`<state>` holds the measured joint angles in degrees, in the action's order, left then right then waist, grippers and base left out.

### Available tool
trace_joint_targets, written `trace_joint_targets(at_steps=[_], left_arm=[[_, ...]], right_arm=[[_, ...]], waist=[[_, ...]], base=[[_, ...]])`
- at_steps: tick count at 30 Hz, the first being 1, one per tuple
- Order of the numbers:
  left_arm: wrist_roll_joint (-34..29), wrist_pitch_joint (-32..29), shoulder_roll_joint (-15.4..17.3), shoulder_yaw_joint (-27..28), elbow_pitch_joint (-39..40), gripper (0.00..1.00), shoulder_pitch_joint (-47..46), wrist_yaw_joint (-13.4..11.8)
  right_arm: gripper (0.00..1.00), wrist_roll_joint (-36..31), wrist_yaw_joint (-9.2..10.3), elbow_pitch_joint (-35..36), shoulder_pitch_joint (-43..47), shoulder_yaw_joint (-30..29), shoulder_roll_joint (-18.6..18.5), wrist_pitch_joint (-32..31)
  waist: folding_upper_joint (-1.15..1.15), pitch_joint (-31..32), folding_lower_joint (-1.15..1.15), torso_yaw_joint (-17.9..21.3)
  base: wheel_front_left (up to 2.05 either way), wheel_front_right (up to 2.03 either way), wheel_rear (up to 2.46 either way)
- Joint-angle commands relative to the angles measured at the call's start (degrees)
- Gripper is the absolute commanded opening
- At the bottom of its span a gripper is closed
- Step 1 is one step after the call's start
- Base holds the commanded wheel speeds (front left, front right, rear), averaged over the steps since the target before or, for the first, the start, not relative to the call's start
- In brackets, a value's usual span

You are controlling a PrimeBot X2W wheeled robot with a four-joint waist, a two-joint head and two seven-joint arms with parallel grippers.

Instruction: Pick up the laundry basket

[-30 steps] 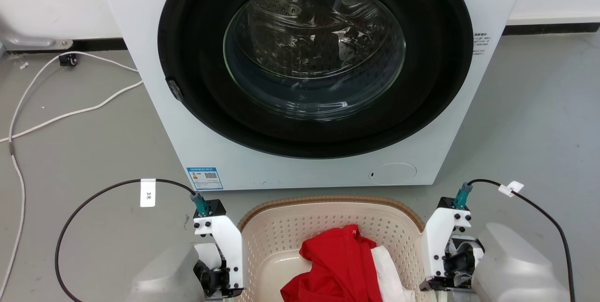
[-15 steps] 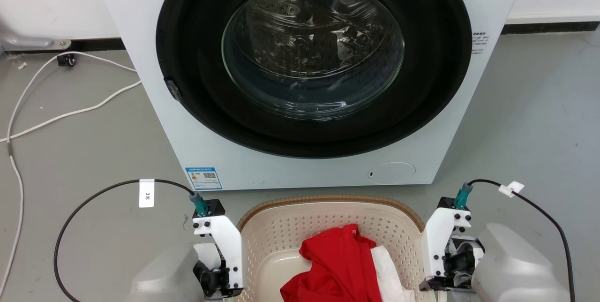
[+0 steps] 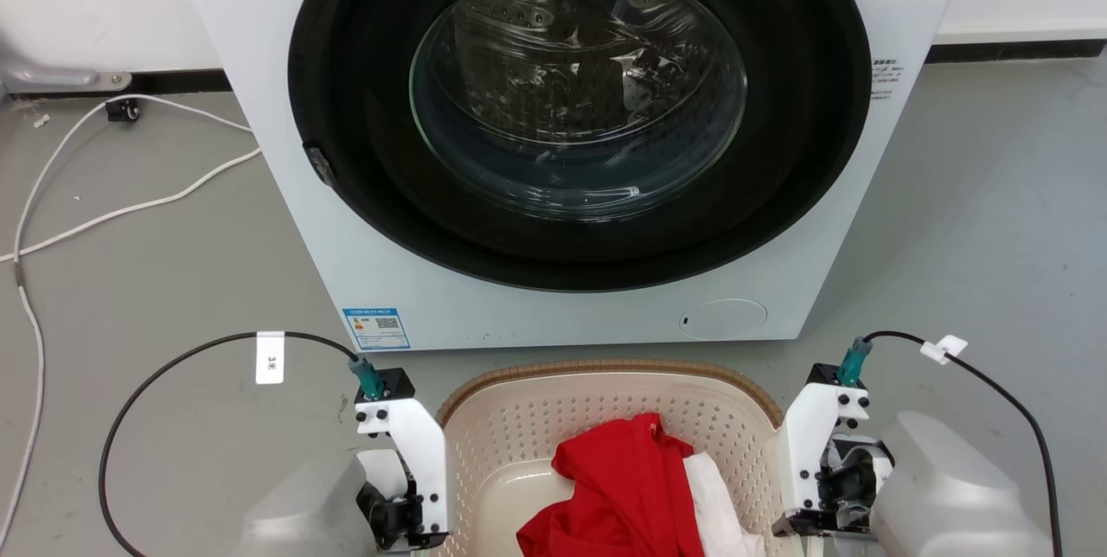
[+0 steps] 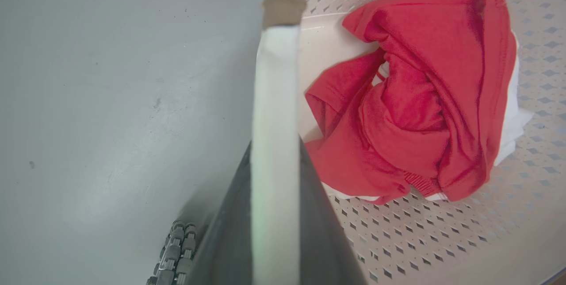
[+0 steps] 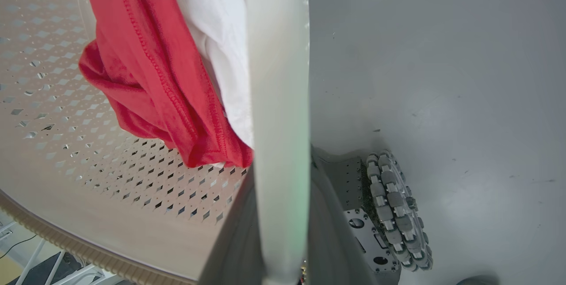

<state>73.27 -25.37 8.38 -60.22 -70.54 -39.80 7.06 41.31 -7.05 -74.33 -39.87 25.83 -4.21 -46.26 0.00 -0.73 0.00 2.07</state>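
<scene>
The laundry basket (image 3: 553, 427) sits squarely between the two claws, in front of the washer (image 3: 294, 263), which stands beyond both of them. The left claw (image 4: 274, 174) has its dark fingers (image 4: 225, 236) pressed to either side of the basket's white left handle (image 4: 274, 99), so it looks clamped on it. The right claw (image 5: 281, 187) is the same on the right handle (image 5: 278, 77), one finger (image 5: 329, 232) on each side. Neither arm is the nearer; each already has its own end.

From each claw the body of the basket lies straight inward, toward the other claw, and each handle runs along the line of the fingers that hold it. I'd judge the coming move to be a straight, level rise with both arms together. If one side leads, the basket will tip. Whether it has left the floor (image 3: 130, 280) yet, I can't tell.

Inside, nearer the right claw than the left, a crumpled red garment (image 3: 623, 488) lies over a white cloth (image 3: 713, 505). It is a light, soft load, though slightly off-centre.
</scene>
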Motion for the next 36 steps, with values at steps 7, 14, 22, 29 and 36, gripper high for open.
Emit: trace_joint_targets(at_steps=[7, 14, 22, 29, 36], left_arm=[[0.9, 0.5, -2.5, -0.3, 1.0, 0.00, 0.4, 0.8], [1.0, 0.9, -2.4, -0.7, 1.0, 0.00, 0.4, 0.8], [1.4, 1.2, -2.2, -1.1, 1.2, 0.00, 0.3, 0.8], [1.6, 1.3, -2.2, -1.4, 1.0, 0.00, 0.5, 0.8], [1.9, 1.3, -2.3, -1.6, 1.1, 0.00, 0.4, 0.8]], right_arm=[[0.00, 0.9, -0.81, 0.8, 0.4, -0.3, 2.5, 0.1], [0.00, 0.8, -0.82, 0.8, 0.5, -0.4, 2.5, 0.2], [0.00, 0.8, -0.82, 0.8, 0.4, -0.4, 2.5, 0.1], [0.00, 1.3, -0.82, 0.8, 0.5, -0.1, 2.5, 0.2], [0.00, 1.4, -0.82, 0.8, 0.5, 0.0, 2.5, 0.1]], waist=[[0.00, 0.0, 0.00, 0.0], [0.00, 0.1, 0.00, -0.1], [0.00, 0.0, 0.00, 0.0], [0.00, 0.0, 0.00, 0.1], [0.00, -0.1, 0.00, 0.1]], base=[[0.00, 0.00, 0.00], [0.00, 0.00, 0.00], [0.00, 0.00, 0.00], [0.00, 0.00, 0.00], [0.00, 0.00, 0.00]])
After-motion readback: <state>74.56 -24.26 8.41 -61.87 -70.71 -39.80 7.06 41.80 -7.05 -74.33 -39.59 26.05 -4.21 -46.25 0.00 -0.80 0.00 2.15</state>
